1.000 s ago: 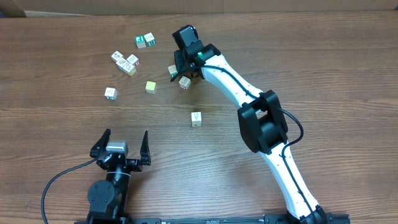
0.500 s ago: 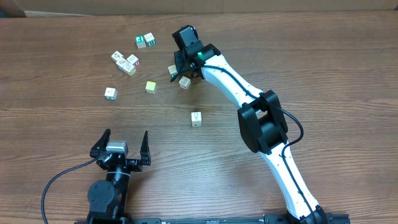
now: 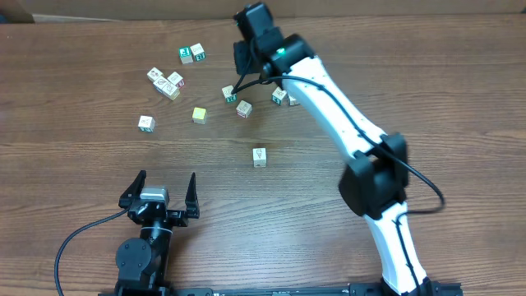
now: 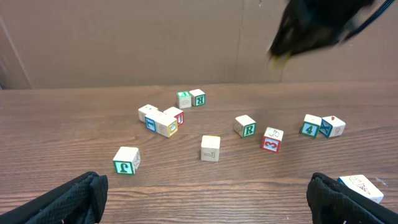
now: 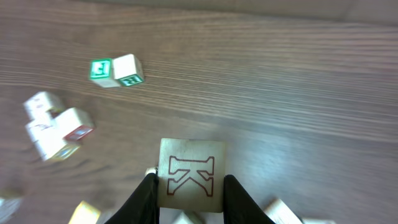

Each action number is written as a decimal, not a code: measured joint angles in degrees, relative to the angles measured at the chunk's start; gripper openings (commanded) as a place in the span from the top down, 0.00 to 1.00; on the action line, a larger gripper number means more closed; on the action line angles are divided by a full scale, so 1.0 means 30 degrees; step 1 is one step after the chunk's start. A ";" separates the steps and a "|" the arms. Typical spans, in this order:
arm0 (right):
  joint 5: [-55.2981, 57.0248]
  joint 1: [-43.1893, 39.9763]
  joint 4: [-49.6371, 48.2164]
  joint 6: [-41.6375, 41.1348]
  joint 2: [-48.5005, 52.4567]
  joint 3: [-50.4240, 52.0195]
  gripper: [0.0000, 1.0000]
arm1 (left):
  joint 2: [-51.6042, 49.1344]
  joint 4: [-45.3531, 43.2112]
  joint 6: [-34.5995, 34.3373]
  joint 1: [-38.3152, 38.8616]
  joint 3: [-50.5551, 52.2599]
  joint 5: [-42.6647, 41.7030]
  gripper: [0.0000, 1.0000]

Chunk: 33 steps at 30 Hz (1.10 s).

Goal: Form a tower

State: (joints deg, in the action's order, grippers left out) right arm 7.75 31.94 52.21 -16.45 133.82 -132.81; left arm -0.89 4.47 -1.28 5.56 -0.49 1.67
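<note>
**Overhead**
- Worktop point(image 3: 460, 82): one, brown wood grain, carrying thirteen loose cubes in a single layer.
- Far pair point(image 3: 186, 56): two cubes touching, one green-faced.
- Cluster point(image 3: 168, 88): four cubes touching at far left. The count is less sure from above.
- Yellow-green cube point(image 3: 199, 115): one, plain, standing apart.
- Left single point(image 3: 145, 123): one, well apart from the cluster.
- Middle pair point(image 3: 228, 93): two cubes near each other, not touching.
- Right pair point(image 3: 279, 96): two cubes touching, beside the white arm.
- Near single point(image 3: 260, 156): one, closest to the robot.
- Tower: not yet standing; no cube on the worktop lies on another.
- Right end effector point(image 3: 242, 59): one, over the far middle, just beyond the middle pair. Its jaws are hidden from above.
- Left end effector point(image 3: 162, 193): one, at the near edge, fingers spread wide with nothing between them.

**Left wrist**
- Cubes counted: thirteen again.
- Legible faces: J on the left single, R and 3 on the middle pair, 4 and X on the right pair.
- Own fingers point(image 4: 74, 199): two, at the bottom corners, far apart.
- Right end effector: a dark blur at upper right, well above the worktop.

**Right wrist**
- K cube point(image 5: 191, 174): one, pale wood with a red-outlined K. It is clamped between the right end effector's two dark fingers point(image 5: 146, 196) and held above the worktop.
- Cubes below: the far pair and the cluster, blurred.
</note>
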 measured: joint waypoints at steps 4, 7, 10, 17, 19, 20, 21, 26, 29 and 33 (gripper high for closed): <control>-0.0022 -0.0029 0.2681 -0.0022 -0.1829 -0.0124 0.76 | 0.0000 0.0000 0.0000 0.0000 0.0000 0.0000 0.01; -0.0029 -0.0066 0.4874 -0.0255 -0.2397 -0.0175 0.77 | 0.0000 0.0000 0.0000 0.0000 0.0000 0.0000 0.00; -0.0051 -0.0124 0.6761 -0.0729 -0.2404 -0.0189 0.76 | 0.0000 0.0000 0.0000 0.0000 0.0000 0.0000 0.00; -0.0168 -0.0517 0.9836 -0.2448 -0.2404 -0.0095 0.76 | 0.0000 0.0000 0.0000 0.0000 0.0000 0.0000 0.00; -0.0328 -0.0554 1.0520 -0.2688 -0.2404 -0.0080 0.76 | 0.0000 0.0000 0.0000 0.0000 0.0000 -0.0007 0.00; -0.0415 -0.0546 1.0834 -0.2812 -0.2404 -0.0058 0.76 | 0.0000 0.0000 0.0000 0.0000 0.0000 0.0000 0.00; -0.0517 -0.0546 1.1162 -0.2929 -0.2404 -0.0044 0.76 | 0.0000 0.0000 0.0000 0.0000 0.0000 0.0000 0.01; -0.0663 -0.0546 1.2196 -0.3169 -0.2404 -0.0036 0.76 | 0.0000 0.0000 0.0000 0.0000 0.0000 0.0000 0.00; -0.0670 -0.0546 1.2845 -0.3242 -0.2404 -0.0029 0.76 | 0.0000 0.0000 0.0000 0.0000 0.0000 0.0000 0.00; -0.0663 -0.0546 1.3624 -0.3300 -0.2404 0.0007 0.76 | 0.0000 0.0000 0.0000 0.0000 0.0000 -0.0007 0.00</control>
State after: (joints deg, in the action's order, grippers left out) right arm 5.76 30.30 93.08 -26.35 126.61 -132.79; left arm -0.89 4.47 -1.28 5.56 -0.49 1.65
